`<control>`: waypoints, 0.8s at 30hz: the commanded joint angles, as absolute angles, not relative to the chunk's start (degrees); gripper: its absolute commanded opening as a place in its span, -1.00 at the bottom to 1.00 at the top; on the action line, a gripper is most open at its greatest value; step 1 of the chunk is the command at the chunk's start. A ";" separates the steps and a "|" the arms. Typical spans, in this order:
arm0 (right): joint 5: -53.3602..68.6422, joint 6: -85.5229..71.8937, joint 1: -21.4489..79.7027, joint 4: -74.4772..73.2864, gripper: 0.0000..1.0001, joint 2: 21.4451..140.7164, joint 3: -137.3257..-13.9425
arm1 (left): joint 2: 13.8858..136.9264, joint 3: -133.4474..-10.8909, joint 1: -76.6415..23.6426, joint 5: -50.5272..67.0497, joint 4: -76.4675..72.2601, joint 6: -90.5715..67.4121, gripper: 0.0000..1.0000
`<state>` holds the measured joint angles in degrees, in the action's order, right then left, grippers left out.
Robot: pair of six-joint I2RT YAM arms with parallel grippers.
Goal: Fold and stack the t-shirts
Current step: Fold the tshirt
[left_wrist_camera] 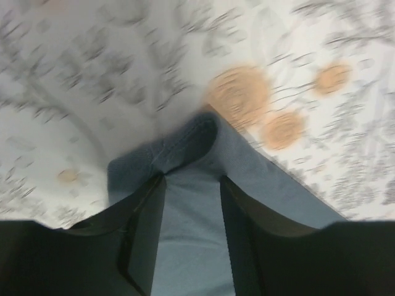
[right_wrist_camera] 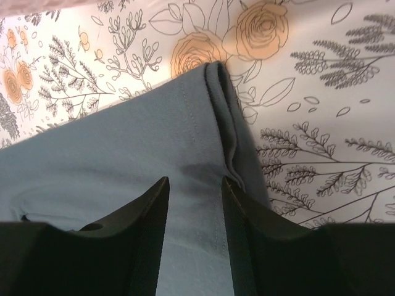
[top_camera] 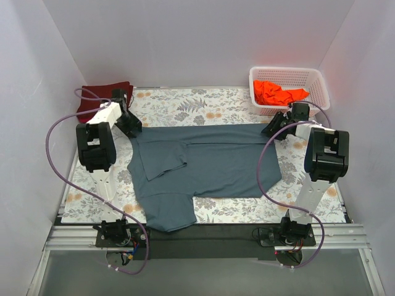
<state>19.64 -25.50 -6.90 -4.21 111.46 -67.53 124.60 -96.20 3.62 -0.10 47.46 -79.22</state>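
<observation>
Top external view: the slate blue-grey cotton t-shirt (top_camera: pixel 210 163) lies spread, long axis nine to three. My left claw (top_camera: pixel 131 126) and right claw (top_camera: pixel 272 131) each let go of a twelve-o'clock corner, equally near. Its body lies toward six.

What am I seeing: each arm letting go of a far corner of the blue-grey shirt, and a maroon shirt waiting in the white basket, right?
Not quite: the top external view shows the orange shirt in the white basket; the maroon shirt lies at the table's far left corner. The left gripper and right gripper do each let go of the blue-grey shirt.
</observation>
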 commanded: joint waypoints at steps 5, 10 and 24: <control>13.97 -19.51 -8.44 -6.50 0.07 109.70 -69.44 | 127.19 -102.83 3.25 -1.67 39.20 -75.50 0.09; 13.80 -19.08 -8.09 -10.02 0.08 103.19 -67.94 | 119.99 -102.40 2.55 -2.10 40.08 -75.50 0.33; 16.17 -21.61 -7.29 -13.36 -0.19 95.27 -60.82 | 90.72 -75.08 0.79 -4.92 43.94 -77.69 0.40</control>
